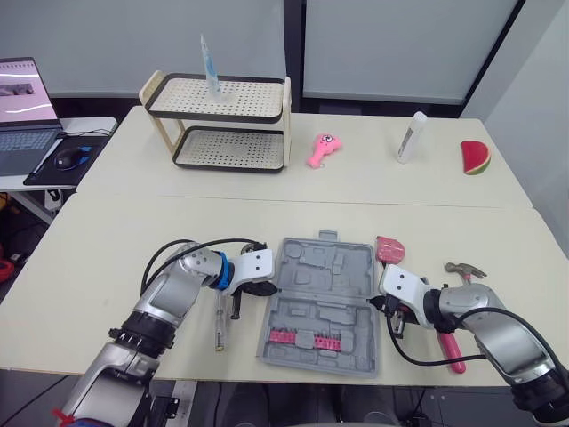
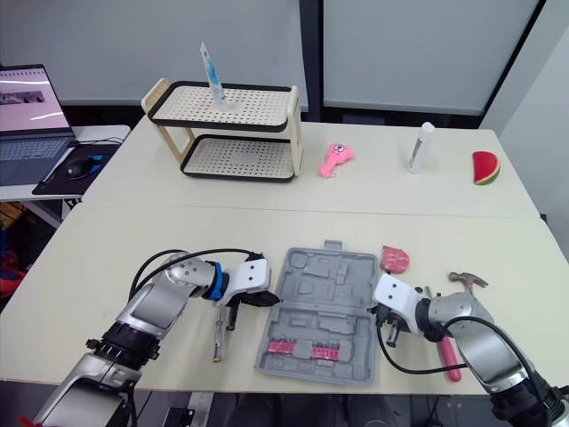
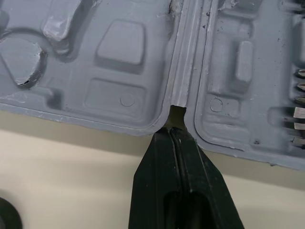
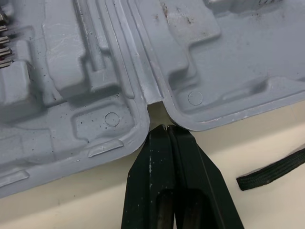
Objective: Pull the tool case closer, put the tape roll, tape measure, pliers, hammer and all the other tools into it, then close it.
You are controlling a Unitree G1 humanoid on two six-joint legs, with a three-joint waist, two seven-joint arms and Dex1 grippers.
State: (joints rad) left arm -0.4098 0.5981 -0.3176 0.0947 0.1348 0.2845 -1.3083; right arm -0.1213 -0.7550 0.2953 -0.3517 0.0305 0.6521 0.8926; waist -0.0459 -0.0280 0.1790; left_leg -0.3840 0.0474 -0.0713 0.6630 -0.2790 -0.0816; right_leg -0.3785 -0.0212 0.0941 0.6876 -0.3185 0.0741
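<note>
Case [image 1: 322,276] open; left claw [image 3: 174,129], right claw [image 4: 165,128] closed, seemingly touching its sides.

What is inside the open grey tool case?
The tool case holds mostly empty moulded recesses, with a pink rack of bits in its near half. Nothing else lies in it. The table under it is covered.

Matt grey plastic tool case [image 1: 322,304], scuffed

No legible text anywhere — the laptop screen [image 1: 22,84] perhaps carries some.
</note>
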